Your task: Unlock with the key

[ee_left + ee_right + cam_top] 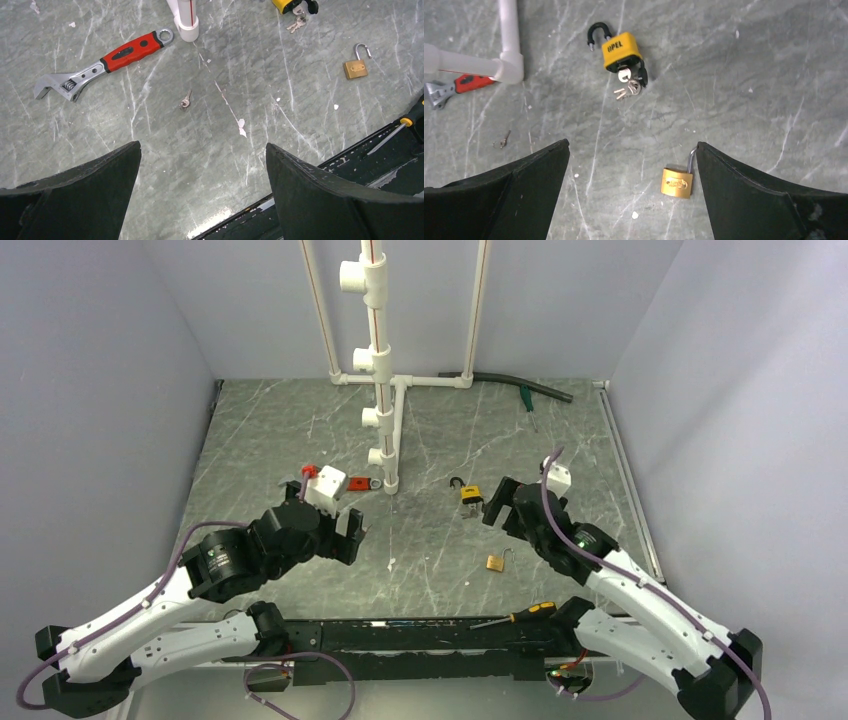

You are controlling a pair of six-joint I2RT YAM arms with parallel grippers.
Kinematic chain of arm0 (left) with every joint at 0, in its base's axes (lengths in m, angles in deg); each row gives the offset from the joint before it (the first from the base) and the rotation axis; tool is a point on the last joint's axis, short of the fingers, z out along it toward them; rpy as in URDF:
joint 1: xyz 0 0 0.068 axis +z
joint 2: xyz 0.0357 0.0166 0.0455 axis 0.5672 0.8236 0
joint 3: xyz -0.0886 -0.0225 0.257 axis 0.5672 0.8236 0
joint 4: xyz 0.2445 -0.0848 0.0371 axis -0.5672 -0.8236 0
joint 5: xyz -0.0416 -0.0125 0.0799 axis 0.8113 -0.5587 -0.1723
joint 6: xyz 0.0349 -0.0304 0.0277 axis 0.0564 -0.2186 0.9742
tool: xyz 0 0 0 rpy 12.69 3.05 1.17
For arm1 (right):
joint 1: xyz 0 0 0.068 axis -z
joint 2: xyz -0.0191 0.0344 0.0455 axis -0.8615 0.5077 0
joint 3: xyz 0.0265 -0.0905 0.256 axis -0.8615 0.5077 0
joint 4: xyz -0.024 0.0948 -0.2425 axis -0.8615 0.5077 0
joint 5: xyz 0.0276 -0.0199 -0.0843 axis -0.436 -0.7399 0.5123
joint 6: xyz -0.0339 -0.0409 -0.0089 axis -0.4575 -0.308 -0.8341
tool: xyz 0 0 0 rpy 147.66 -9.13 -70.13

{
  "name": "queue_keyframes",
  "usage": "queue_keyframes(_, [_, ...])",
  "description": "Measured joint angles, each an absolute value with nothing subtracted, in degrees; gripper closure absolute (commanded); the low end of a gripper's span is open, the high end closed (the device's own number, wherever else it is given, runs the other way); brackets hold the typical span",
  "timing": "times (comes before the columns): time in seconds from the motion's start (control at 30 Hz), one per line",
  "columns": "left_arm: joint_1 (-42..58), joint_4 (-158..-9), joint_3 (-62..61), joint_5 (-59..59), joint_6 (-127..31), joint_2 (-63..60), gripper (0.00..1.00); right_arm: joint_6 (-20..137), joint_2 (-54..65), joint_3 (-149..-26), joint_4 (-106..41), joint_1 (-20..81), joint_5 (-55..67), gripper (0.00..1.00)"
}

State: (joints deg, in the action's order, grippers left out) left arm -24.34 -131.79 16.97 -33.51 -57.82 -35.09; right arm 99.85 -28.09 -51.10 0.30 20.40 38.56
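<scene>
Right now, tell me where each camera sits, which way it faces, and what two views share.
Top external: above and behind the arm bases, looking down at the table and white pipe frame; both arms show, left gripper and right gripper open.
Left wrist: on the left arm, facing down at the red-handled wrench; its own fingers frame the bottom.
Right wrist: on the right arm, facing down at the yellow padlock with the key at its base; its fingers show.
Shared: both wrist views catch the brass padlock.

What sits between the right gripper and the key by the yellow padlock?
Nothing: in the right wrist view, bare table runs from the right gripper to the key. The brass padlock lies off to one side.
</scene>
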Motion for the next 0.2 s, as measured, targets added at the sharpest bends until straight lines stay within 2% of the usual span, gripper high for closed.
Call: queue_keyframes(0.2, [-24.3, -132.3, 17.0, -33.9, -57.8, -35.1, 0.01, 94.9, -30.2, -49.4, -4.2, 20.4, 36.6, 0.00])
